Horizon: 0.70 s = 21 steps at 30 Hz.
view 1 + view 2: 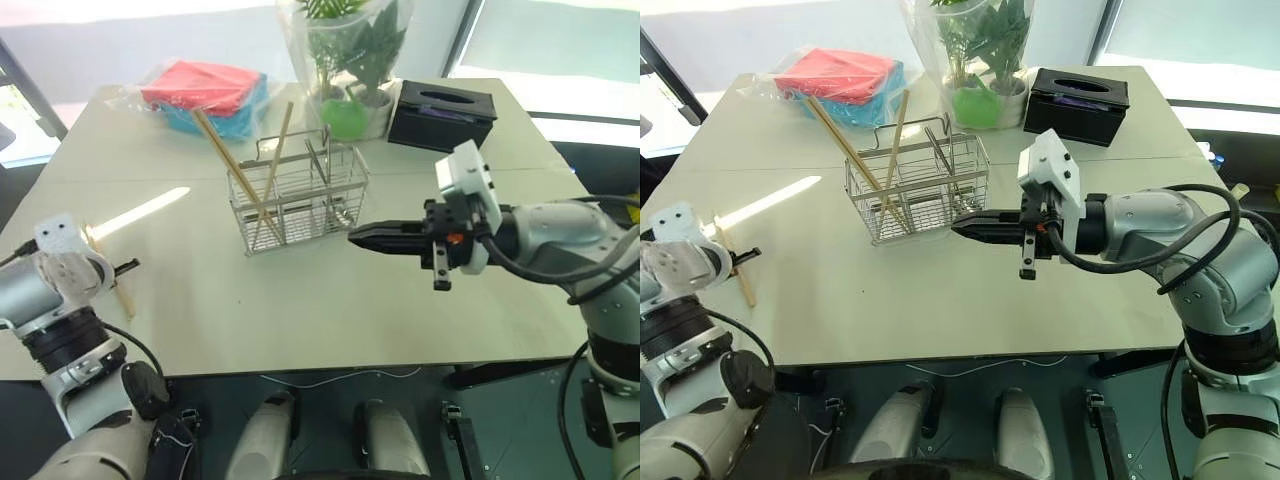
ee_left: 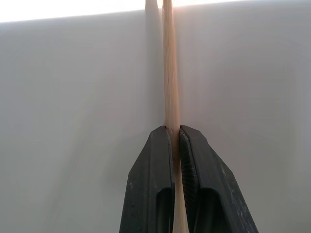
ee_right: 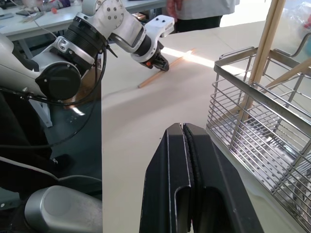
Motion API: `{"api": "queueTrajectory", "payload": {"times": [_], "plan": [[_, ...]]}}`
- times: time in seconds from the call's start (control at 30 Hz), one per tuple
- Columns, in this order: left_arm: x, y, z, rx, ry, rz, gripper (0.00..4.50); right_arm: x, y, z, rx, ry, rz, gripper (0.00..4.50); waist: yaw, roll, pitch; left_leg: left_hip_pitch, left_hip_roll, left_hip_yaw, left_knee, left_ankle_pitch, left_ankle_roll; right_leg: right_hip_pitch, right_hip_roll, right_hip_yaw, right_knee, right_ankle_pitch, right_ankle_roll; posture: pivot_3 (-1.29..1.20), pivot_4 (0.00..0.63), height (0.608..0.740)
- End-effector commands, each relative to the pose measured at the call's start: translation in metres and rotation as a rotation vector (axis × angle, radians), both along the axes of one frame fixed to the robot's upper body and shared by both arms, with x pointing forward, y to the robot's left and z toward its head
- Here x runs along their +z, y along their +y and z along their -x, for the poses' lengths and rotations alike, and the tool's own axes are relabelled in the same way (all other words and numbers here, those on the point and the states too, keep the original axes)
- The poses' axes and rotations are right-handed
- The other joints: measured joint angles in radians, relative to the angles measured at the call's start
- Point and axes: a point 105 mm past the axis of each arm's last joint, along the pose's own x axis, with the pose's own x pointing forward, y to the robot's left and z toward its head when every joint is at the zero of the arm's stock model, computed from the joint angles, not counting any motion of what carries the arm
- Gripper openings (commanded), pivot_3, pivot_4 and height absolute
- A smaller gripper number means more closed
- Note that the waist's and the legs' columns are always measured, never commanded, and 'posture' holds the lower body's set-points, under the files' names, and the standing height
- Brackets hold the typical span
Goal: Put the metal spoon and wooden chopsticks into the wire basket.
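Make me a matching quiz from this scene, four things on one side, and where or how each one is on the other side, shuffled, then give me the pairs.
Things:
1. left gripper
2. right gripper
3. three wooden chopsticks
4. black tissue box

Place or state:
A. standing tilted inside the wire basket
B. shut and holding nothing, beside the basket
C. on the table's far side, next to the potted plant
D. shut on a chopstick at the table's left edge

Pairs: 1-D, 2-B, 3-A, 4-C
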Motion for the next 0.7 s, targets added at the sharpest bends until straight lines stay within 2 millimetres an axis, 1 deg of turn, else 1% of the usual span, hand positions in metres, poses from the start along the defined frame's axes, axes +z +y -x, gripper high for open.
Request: {"api": "queueTrajectory", "payload": {"times": [0.03,0.07,0.1,0.13,0.27,0.33,0.43,0.5,0.57,0.63,0.7], "plan": [[0.084,-0.011,-0.029,-0.162,-0.385,-0.129,0.09,0.006,0.0,0.0,-0.011,-0.039,-0.025,0.0,0.0,0.0,0.0,0.0,0.0,0.0,0.0,0.0,0.0,0.0,0.0,0.0,0.0,0.0,0.0,0.0,0.15,0.74],[0.102,-0.016,-0.033,-0.206,-0.47,-0.146,0.09,0.006,0.0,-0.001,-0.014,-0.038,-0.027,0.0,0.0,-0.002,0.001,-0.001,0.0,0.0,0.0,0.0,0.0,0.0,0.0,0.0,0.0,0.0,-0.001,0.0,0.15,0.74],[0.127,-0.021,-0.036,-0.246,-0.605,-0.17,0.09,0.005,-0.001,-0.001,-0.02,-0.037,-0.027,0.0,0.0,-0.002,0.001,-0.002,0.0,0.0,0.0,0.0,0.0,-0.001,0.0,0.0,0.0,0.0,-0.001,0.0,0.15,0.74],[0.146,-0.026,-0.036,-0.283,-0.712,-0.193,0.09,0.004,-0.002,-0.001,-0.025,-0.037,-0.026,0.0,0.0,-0.002,0.001,-0.003,0.0,-0.001,0.0,0.0,0.0,-0.002,0.0,-0.001,-0.001,0.0,-0.001,0.0,0.15,0.74],[0.205,-0.053,-0.032,-0.434,-1.077,-0.204,0.09,0.002,-0.004,-0.003,-0.051,-0.039,-0.031,0.0,-0.002,-0.002,0.001,-0.003,0.0,0.001,0.0,0.0,0.0,-0.001,-0.001,0.001,-0.002,0.0,0.0,0.0,0.15,0.74],[0.223,-0.064,-0.029,-0.488,-1.217,-0.168,0.09,0.001,-0.004,-0.004,-0.064,-0.04,-0.037,0.0,-0.004,-0.002,0.001,-0.003,0.0,0.002,0.0,0.0,0.0,-0.002,0.0,0.001,-0.002,0.0,0.0,0.0,0.15,0.74],[0.24,-0.083,-0.024,-0.597,-1.399,0.004,0.09,-0.002,-0.006,-0.008,-0.096,-0.037,-0.053,0.0,-0.003,-0.002,0.001,-0.003,0.0,0.001,0.0,0.001,0.001,-0.001,0.0,0.001,-0.001,0.0,0.0,0.0,0.15,0.74],[0.243,-0.097,-0.022,-0.692,-1.476,0.121,0.09,-0.009,-0.013,-0.019,-0.179,-0.073,-0.057,0.0,-0.003,-0.002,0.001,-0.003,0.0,0.001,0.001,0.001,0.002,-0.001,0.001,0.0,-0.001,0.0,0.0,0.0,0.15,0.74],[0.239,-0.11,-0.023,-0.789,-1.498,0.225,0.09,-0.009,-0.018,-0.028,-0.252,-0.109,-0.094,0.0,-0.004,-0.002,0.001,-0.003,0.0,0.001,0.002,0.002,0.003,0.0,0.001,0.0,-0.001,0.0,0.0,0.0,0.15,0.74],[0.234,-0.119,-0.025,-0.846,-1.503,0.289,0.09,-0.007,-0.02,-0.033,-0.295,-0.141,-0.124,0.0,-0.004,-0.002,0.001,-0.003,0.0,0.001,0.002,0.002,0.003,0.0,0.001,0.0,-0.001,0.001,0.0,0.0,0.15,0.74],[0.225,-0.134,-0.031,-0.922,-1.478,0.353,0.09,-0.005,-0.021,-0.037,-0.334,-0.176,-0.148,0.0,-0.004,-0.002,0.001,-0.003,0.0,0.001,0.003,0.002,0.003,0.0,0.001,0.0,0.0,0.001,0.0,0.0,0.15,0.74]]}}
